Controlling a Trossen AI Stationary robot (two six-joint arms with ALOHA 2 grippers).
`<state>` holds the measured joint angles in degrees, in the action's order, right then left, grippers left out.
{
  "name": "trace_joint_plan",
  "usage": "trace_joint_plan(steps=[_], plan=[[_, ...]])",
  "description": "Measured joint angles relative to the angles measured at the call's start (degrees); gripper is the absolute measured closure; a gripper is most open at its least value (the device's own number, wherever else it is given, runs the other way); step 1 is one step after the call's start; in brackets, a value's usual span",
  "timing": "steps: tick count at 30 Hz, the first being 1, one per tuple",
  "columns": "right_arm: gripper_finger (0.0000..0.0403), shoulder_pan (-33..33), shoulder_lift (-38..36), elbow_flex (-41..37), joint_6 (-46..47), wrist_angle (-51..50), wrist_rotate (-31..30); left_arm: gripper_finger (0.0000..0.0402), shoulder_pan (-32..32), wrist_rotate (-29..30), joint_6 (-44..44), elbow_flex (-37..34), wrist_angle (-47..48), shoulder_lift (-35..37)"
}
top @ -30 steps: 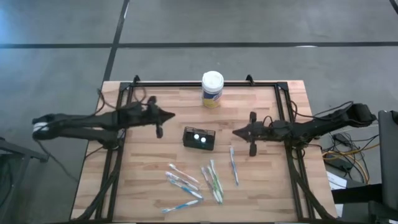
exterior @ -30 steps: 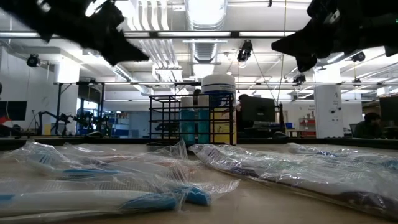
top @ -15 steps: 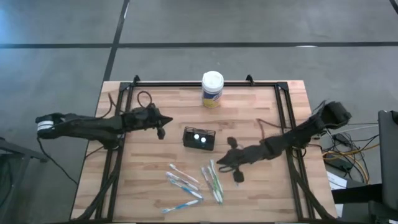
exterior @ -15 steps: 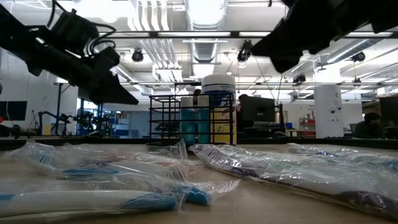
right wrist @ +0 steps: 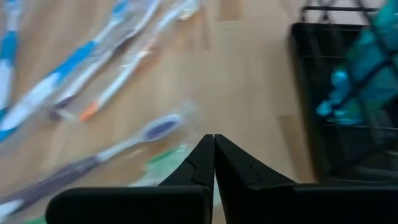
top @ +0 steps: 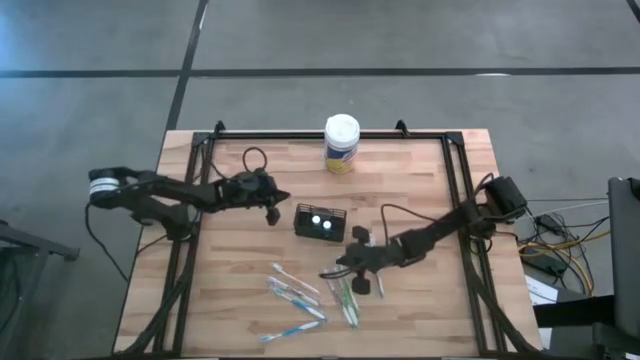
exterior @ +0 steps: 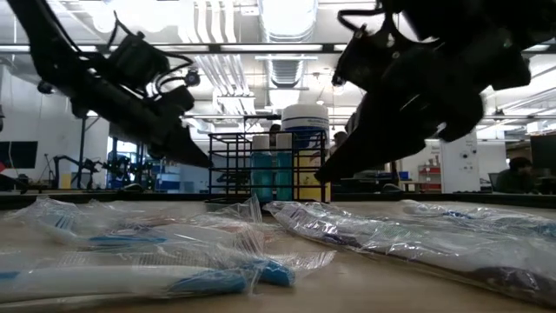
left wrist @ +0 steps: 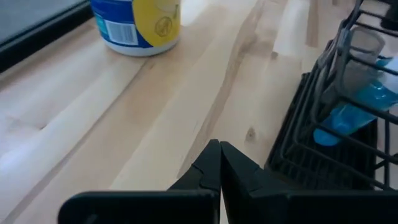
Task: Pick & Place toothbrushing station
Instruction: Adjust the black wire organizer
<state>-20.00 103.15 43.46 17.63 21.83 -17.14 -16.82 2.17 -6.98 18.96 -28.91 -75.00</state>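
Now both pincers are closing in on the toothbrushing station (top: pixel 320 222), shut and empty.
Judging by looks, it is handling light and stiff; its wire rim is offering the best hold.

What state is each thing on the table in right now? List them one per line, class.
Left claw: shut, empty, beside the caddy.
Right claw: shut, empty, over the wrapped toothbrushes.
Black caddy: upright, holding blue-filled bottles.
White-lidded canister: upright, lid on.
Toothbrushes: lying flat in clear wrappers, none in the caddy.
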Motion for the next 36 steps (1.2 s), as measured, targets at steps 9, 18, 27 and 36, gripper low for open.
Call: trace_joint_plan(steps=[9, 18, 27, 36], plan=[[0.0394, 1.77, -0.76, -1.28, 1.75, -0.57, -5.96, 0.0400, 0.04, -1.47, -0.77, 2.00, -0.34, -4.39], [0.0394, 4.05, -0.76, -2.44, 3.58, -0.61, -7.27, 0.0400, 1.15, -2.87, -1.75, 1.62, -0.45, -5.16], [0.0394, 5.39, -0.76, -3.45, 5.47, -0.35, -8.33, 0.0400, 2.33, -3.79, -2.38, 1.62, -0.57, -6.02], [0.0394, 6.03, -0.76, -3.50, 6.81, -0.67, -11.28, 0.0400, 3.72, -3.90, -2.91, 1.64, -1.06, -7.33]])
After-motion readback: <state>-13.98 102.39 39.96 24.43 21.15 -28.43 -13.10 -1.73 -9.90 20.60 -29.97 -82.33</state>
